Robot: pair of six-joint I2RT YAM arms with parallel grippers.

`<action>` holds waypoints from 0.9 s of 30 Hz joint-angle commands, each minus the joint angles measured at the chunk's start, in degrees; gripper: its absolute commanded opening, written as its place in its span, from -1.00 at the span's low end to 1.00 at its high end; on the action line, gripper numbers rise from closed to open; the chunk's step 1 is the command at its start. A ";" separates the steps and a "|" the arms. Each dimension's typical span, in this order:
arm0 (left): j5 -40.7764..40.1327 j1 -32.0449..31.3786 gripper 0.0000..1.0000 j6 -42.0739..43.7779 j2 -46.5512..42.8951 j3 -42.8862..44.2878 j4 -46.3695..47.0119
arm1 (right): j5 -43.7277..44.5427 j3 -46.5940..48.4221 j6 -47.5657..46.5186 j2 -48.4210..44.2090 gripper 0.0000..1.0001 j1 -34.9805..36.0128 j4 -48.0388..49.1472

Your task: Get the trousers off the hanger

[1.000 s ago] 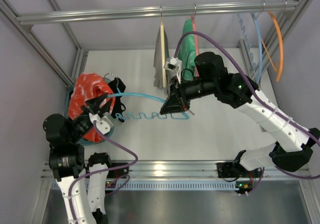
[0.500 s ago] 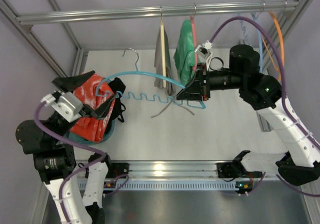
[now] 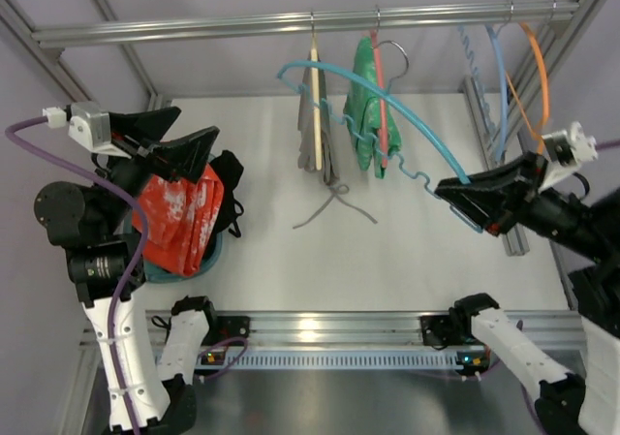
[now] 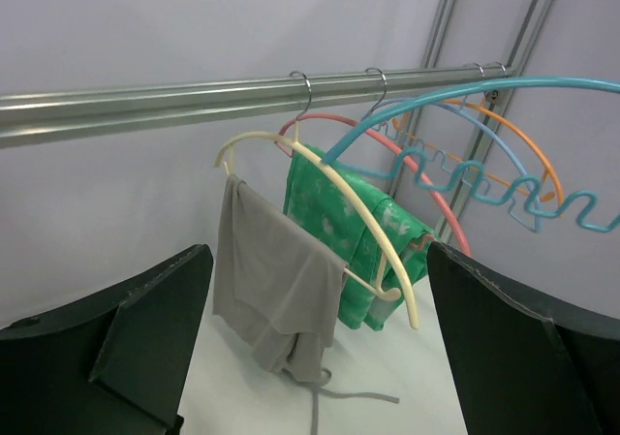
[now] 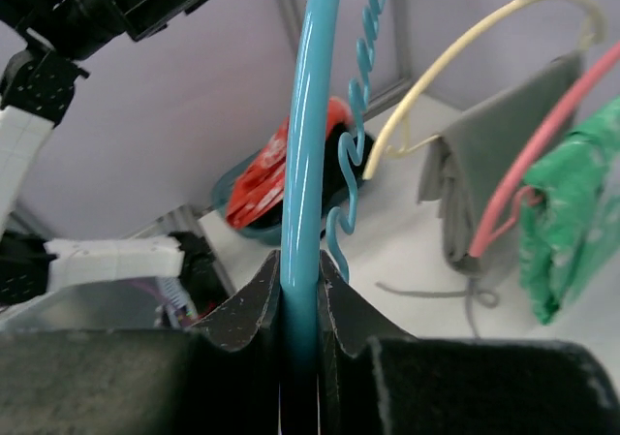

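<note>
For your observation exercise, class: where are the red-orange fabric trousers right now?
In the top view, the red-orange fabric trousers lie heaped in a teal tub at the table's left side, beside a black object.

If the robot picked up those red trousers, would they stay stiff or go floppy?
Probably floppy: the trousers lie crumpled and folded, heaped in the teal tub. They are likely light too, since they look like thin cloth. They'd probably sag and bunch rather than roll.

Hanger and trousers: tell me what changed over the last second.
The left gripper opened, let go of the trousers and rose; they lie in the tub. The right gripper, shut on the hanger, swung it up and right, free of them. The grey garment and green garment stayed hanging.
</note>
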 commanded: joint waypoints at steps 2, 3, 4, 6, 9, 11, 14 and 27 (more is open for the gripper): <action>-1.48 0.11 0.96 -4.39 0.54 -2.77 2.74 | 6.63 -4.26 -2.86 -7.15 -1.00 -7.68 -1.15; -1.48 0.11 0.96 -4.39 0.72 -3.20 2.83 | 8.90 -5.05 -3.13 -9.86 -1.00 -10.48 -1.67; -1.39 0.11 0.96 -4.22 0.72 -3.99 2.83 | 10.06 -6.10 -3.30 -11.11 -1.00 -11.90 -2.64; -1.48 0.11 0.96 -3.34 0.28 -4.79 2.83 | 12.52 -6.72 -3.83 -14.45 -1.00 -15.76 -4.13; -1.12 0.11 0.96 -1.67 -0.59 -6.02 2.74 | 17.51 -6.99 -5.41 -17.61 -1.00 -20.06 -7.38; -0.95 0.02 0.96 -0.53 -1.47 -6.63 2.74 | 19.64 -7.08 -6.64 -18.67 -1.00 -21.40 -10.45; -1.21 0.11 0.96 0.09 -2.18 -7.78 2.74 | 22.45 -7.08 -7.96 -17.55 -1.00 -22.55 -12.66; -2.18 0.11 0.96 2.73 -7.01 -11.56 1.51 | 22.45 22.97 -16.58 15.68 -1.00 -22.55 -27.43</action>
